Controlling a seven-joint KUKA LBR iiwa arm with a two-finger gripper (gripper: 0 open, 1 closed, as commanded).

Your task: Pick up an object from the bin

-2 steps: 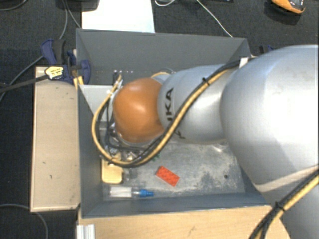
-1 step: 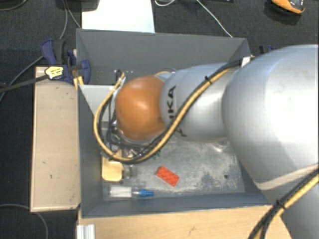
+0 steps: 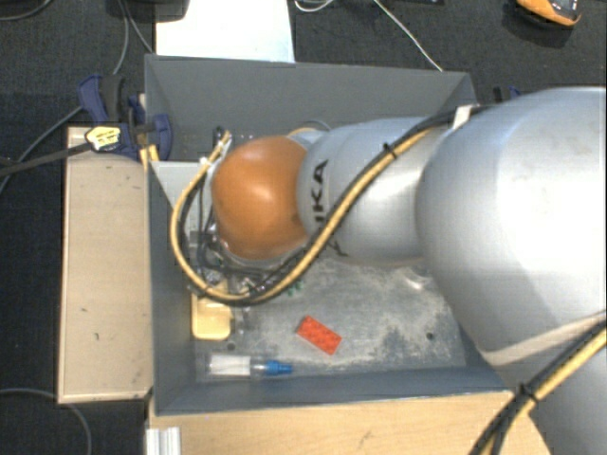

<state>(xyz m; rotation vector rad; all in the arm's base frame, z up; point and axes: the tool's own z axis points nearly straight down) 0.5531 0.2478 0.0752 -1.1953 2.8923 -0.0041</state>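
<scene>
My gripper point(image 3: 218, 269) hangs low over the left part of the bin, its dark body showing under the orange dome. Just below it, close to the bin's left wall, lies a tan, blocky piece point(image 3: 211, 319); the gripper is above its upper edge, and whether they touch I cannot tell. A small red brick point(image 3: 319, 335) lies flat on the floor to the gripper's lower right, apart from it. Along the front wall rests a clear tube with a blue cap point(image 3: 249, 368).
The thick silver arm crosses the bin from the right and hides its right and back parts. A yellow-and-black cable loops round the dome, close to the left wall.
</scene>
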